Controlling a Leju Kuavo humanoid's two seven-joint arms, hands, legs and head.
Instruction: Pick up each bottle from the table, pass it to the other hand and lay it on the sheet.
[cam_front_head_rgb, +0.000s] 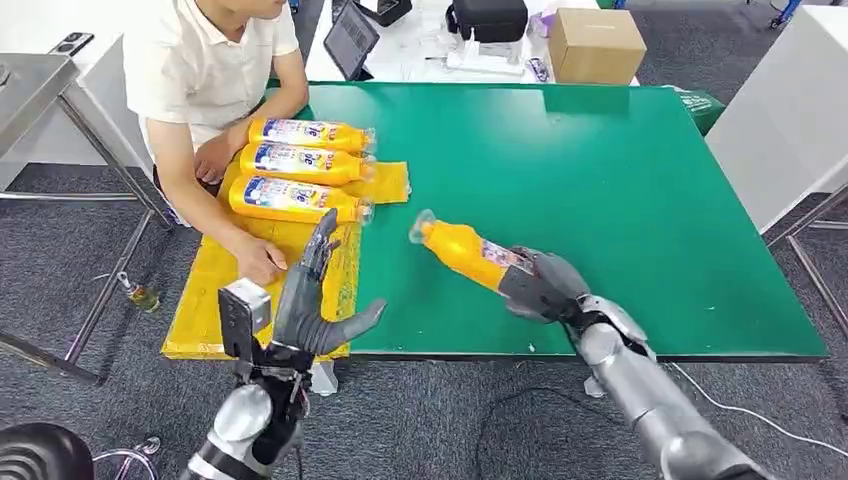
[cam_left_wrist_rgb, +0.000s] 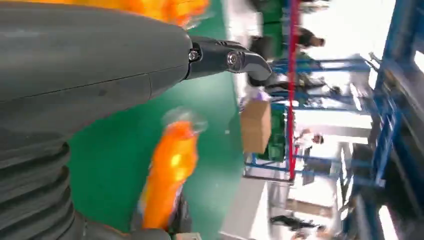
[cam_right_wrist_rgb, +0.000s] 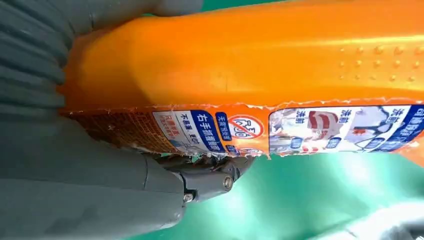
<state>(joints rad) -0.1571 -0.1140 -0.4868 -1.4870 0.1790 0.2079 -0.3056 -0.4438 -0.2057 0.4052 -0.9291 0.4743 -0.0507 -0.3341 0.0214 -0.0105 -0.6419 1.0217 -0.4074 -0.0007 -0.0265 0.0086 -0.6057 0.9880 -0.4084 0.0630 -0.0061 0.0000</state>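
Right hand (cam_front_head_rgb: 543, 285) wraps the base end of an orange bottle (cam_front_head_rgb: 465, 250), fingers closed round it; the clear cap end points away toward the table's left side. Bottle is lifted and tilted over the green table (cam_front_head_rgb: 620, 180), near its front edge, about midway along. In the right wrist view the bottle's (cam_right_wrist_rgb: 260, 75) label side faces the fingers.

Left hand (cam_front_head_rgb: 315, 300) is spread wide, fingers apart, palm turned toward the bottle, holding nothing. It hovers at the front edge, over the near corner of the yellow sheet (cam_front_head_rgb: 215, 300).

Three bottles (cam_front_head_rgb: 300, 165) lie side by side on the sheet's far end, at the table's left edge. A person's hand (cam_front_head_rgb: 262, 262) rests on the sheet just beside the left hand.

Right half of the table is open green surface.
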